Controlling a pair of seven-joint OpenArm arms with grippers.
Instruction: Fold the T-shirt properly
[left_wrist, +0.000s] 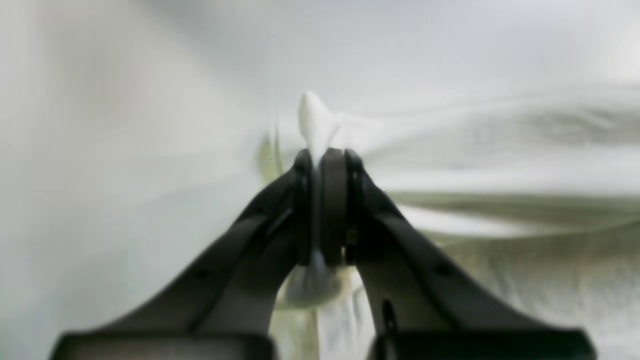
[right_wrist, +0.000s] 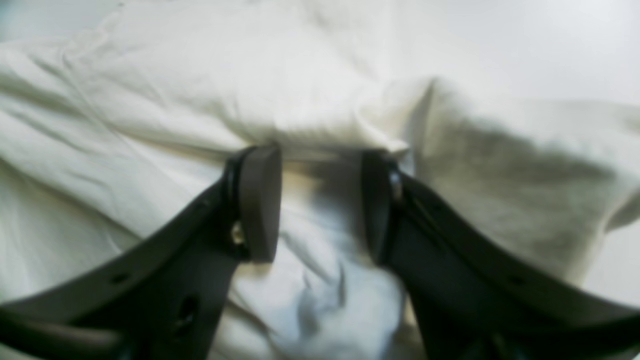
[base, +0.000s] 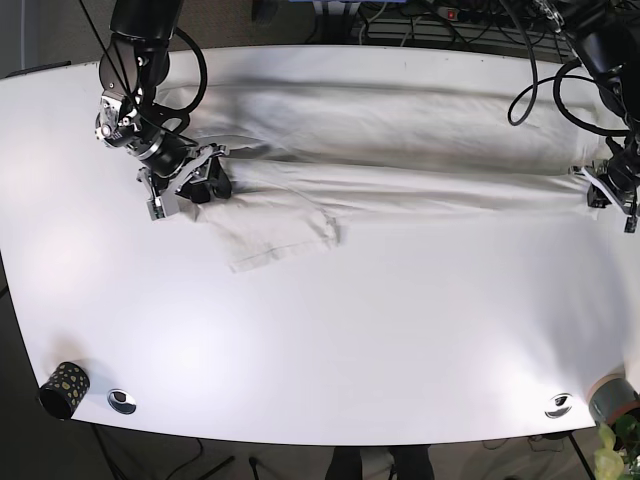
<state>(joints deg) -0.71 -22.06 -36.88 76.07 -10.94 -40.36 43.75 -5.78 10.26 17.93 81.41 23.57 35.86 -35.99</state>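
Cloth: white cotton, the T-shirt (base: 400, 150) lies stretched in a long band across the far half of the table (base: 330, 340), running almost from one side to the other.
Sleeve: one sleeve (base: 275, 232) sticks out from the band toward the near edge, lying flat on the table with a few creases.
Left gripper: the left gripper (left_wrist: 325, 160) has its jaws pressed together on a pinch of T-shirt fabric, a small tuft of white cloth poking up between the pads (left_wrist: 332, 200); the wrist view is blurred, so little else of the cloth can be read there. In the base view this gripper (base: 610, 185) sits at the end of the band on the right side of the picture.
Right gripper: the right gripper (right_wrist: 320, 200) has its jaws set well apart, with wrinkled cloth lying between and under the two pads (whether the pads touch the cloth cannot be told). A raised fold (right_wrist: 350, 145) of the shirt runs just past the fingertips. In the base view this gripper (base: 185, 180) is at the other end of the band, just beside the sleeve.
Table edge: a small dark patterned cup (base: 62, 388) stands at the near corner.
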